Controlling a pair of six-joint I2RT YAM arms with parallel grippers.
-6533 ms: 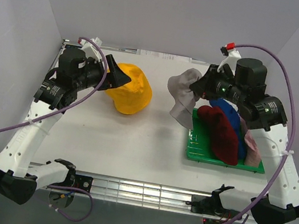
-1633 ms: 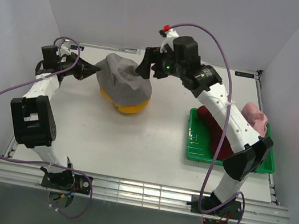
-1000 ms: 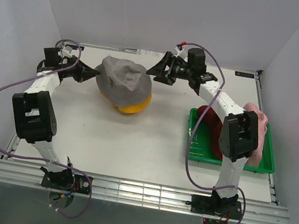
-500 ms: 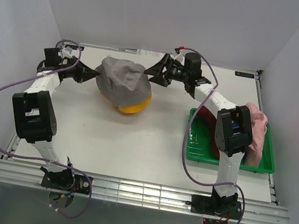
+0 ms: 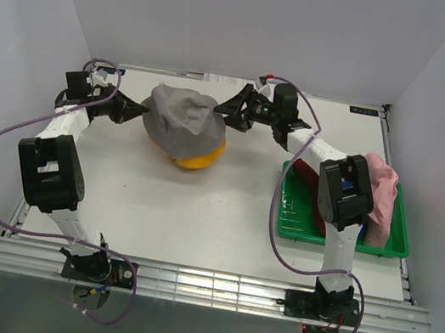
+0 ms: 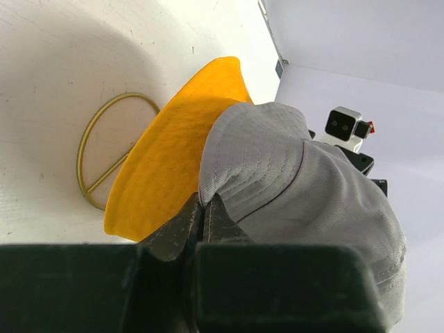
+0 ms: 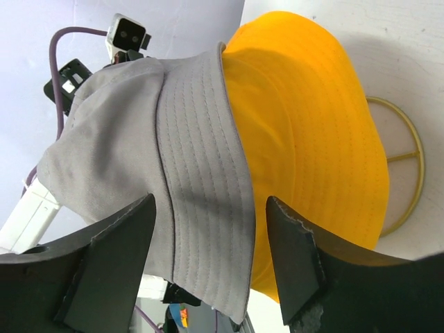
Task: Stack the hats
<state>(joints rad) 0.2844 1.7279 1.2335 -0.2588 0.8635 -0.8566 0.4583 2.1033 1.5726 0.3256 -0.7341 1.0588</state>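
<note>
my left fingers (image 6: 203, 214) stay clenched on the brim of the grey hat (image 5: 181, 118). my right fingers (image 5: 231, 109) are released, straddling its opposite brim. the grey hat, beside the green tray (image 5: 294, 224) seconds ago, now caps the yellow hat (image 5: 195, 158) on the counter (image 5: 197, 214). first pair stacked; the tray hats follow.

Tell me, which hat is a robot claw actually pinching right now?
The grey hat, atop the yellow hat: the left gripper is shut on its brim. The right gripper is open; the pink hat lies apart at the green tray.
</note>
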